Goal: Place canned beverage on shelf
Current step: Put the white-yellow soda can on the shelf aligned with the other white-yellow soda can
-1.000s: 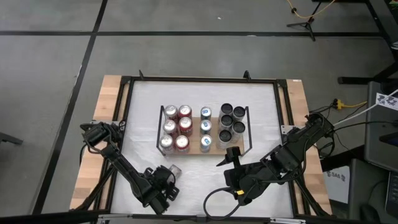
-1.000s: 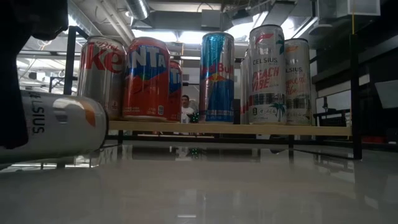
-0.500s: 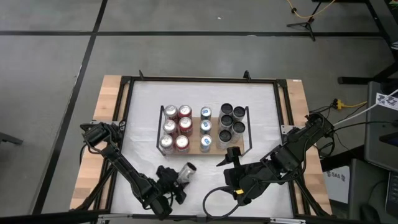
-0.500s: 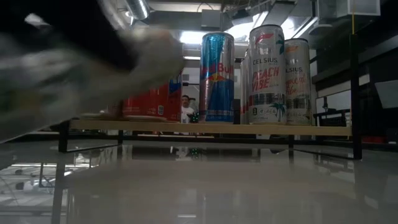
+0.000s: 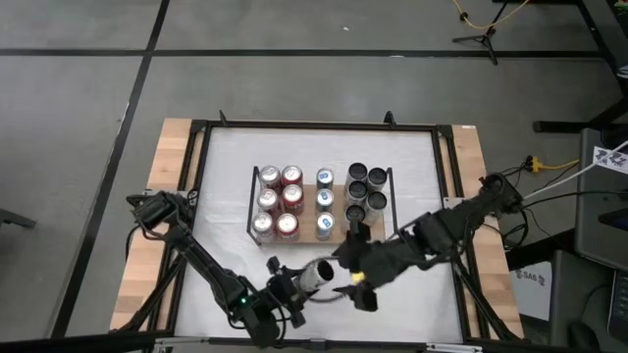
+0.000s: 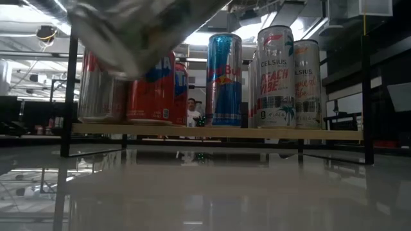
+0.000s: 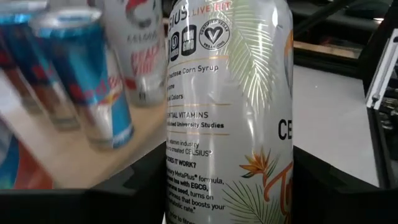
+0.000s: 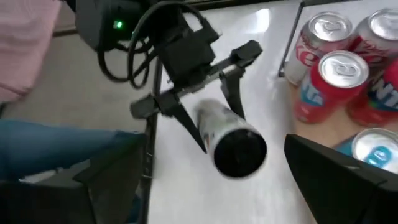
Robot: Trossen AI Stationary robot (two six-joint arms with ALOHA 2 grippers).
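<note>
A slim white Celsius can (image 5: pixel 322 271) hangs above the table in front of the shelf (image 5: pixel 305 233), a wooden board on black rails. My left gripper (image 5: pixel 306 279) is shut on it, and the can fills the left wrist view (image 7: pixel 230 112). In the low view only its blurred body (image 6: pixel 141 32) shows, high up. My right gripper (image 5: pixel 345 260) stands open just to the can's right and touches nothing. Its wrist view faces the can's dark round end (image 8: pixel 239 152). My left gripper pinches the can's side wall (image 8: pixel 211 115) between its two fingers (image 8: pixel 180 118), about midway along the can. The fingers come nearly level from the table's near left and lie across the can. The can is lifted clear of the table and tilted.
On the shelf stand red and silver cans (image 5: pixel 278 201) at the left, blue cans (image 5: pixel 325 201) in the middle and dark-topped cans (image 5: pixel 366 191) at the right. A black frame (image 5: pixel 201 176) borders the white tabletop. A person's sleeve (image 8: pixel 25 43) shows beside the table.
My left gripper has lifted the can from lying on the table and carried it up and toward the table's right, rolling its wrist so that the can now tilts. My right gripper has barely moved and has stayed open.
</note>
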